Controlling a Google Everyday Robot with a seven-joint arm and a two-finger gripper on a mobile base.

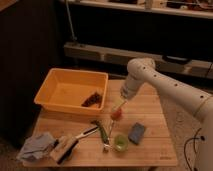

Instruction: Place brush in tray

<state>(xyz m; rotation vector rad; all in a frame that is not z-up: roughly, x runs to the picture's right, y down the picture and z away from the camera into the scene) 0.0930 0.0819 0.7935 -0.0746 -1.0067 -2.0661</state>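
The brush point(87, 133) lies on the wooden table point(150, 107), slim, with a pale middle and a black end, just left of a long green item point(102, 131). The tray point(60, 75), a big yellow-orange tub, stands at the table's back left with a small dark object point(92, 99) inside. My gripper point(119, 106) hangs from the white arm point(150, 75) over the table's middle, right of the tray and above and to the right of the brush. It is open and holds nothing. A small orange-red object point(116, 115) sits right under it.
A chunky wooden block brush point(65, 147) and a crumpled blue cloth point(36, 145) lie at the front left. A green cup point(120, 143) and a blue sponge point(136, 133) sit front centre. Dark shelving runs behind the table.
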